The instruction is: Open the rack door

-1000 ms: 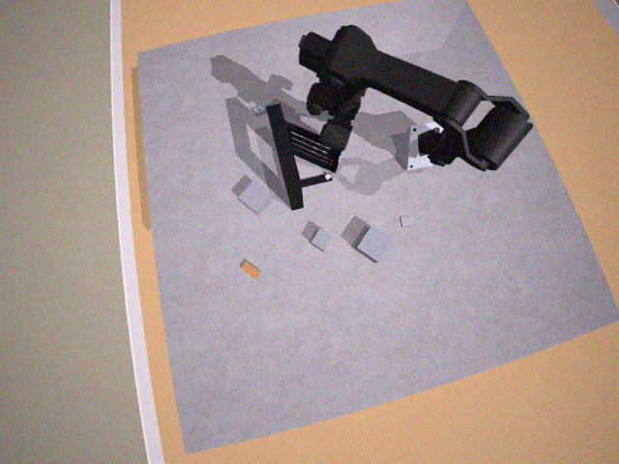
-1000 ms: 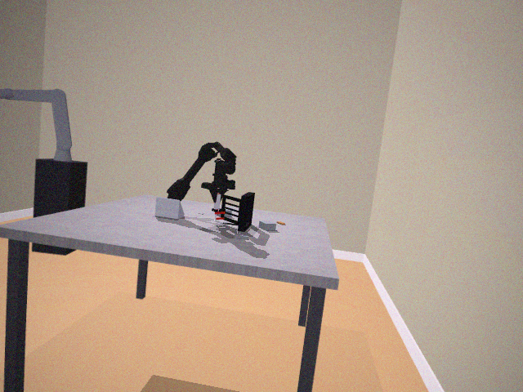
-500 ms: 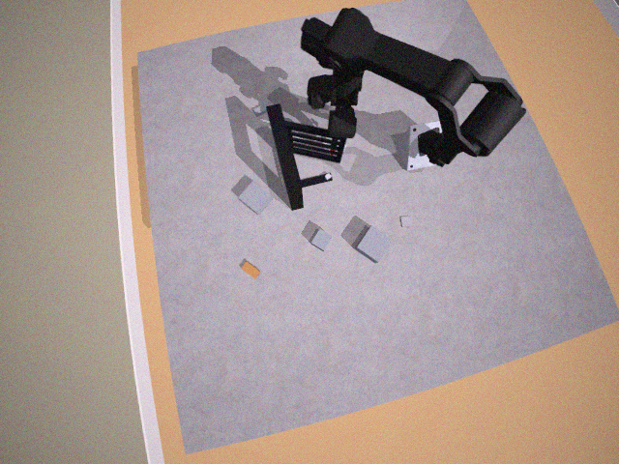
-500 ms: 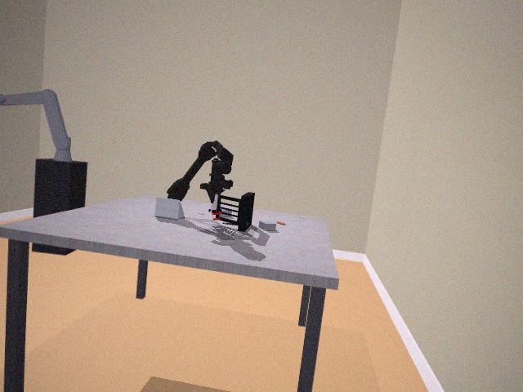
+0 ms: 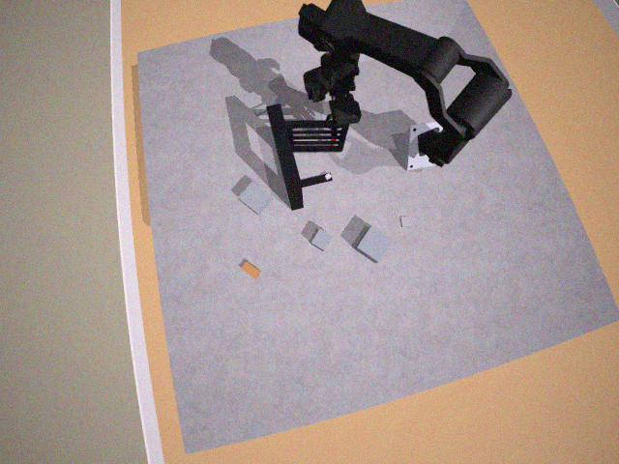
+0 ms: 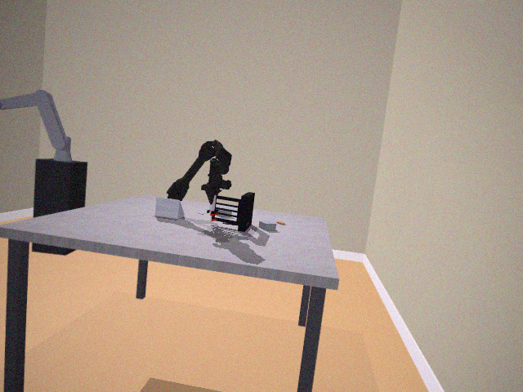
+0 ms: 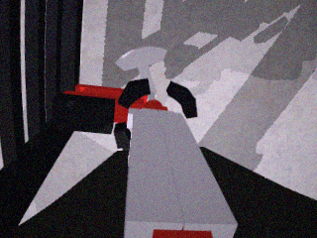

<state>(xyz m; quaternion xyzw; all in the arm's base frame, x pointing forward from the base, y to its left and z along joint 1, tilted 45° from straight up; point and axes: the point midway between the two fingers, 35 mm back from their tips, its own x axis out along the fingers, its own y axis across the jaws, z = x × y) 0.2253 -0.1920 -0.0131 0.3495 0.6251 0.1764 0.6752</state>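
Claw (image 5: pixel 334 138) (image 6: pixel 212 214) (image 7: pixel 160 159) clamped on the upright handle (image 7: pixel 158 81), at the free edge of the swung-out barred door (image 5: pixel 317 151) (image 6: pixel 228 211).

From my end: the arm (image 5: pixel 395 40) (image 6: pixel 192 171) is matte black all over. Thick boxy upper link, rounded barrel housings at the joints, one section split into two rails with a gap between. Base plate (image 5: pixel 413 161) is white with small dark holes near its edge. Gripper (image 5: pixel 334 134) (image 6: pixel 213 211) (image 7: pixel 160 159) has a dark, blocky body. Wrist view gives me a long, tapering pale-grey piece with a thin centre seam and a red patch.
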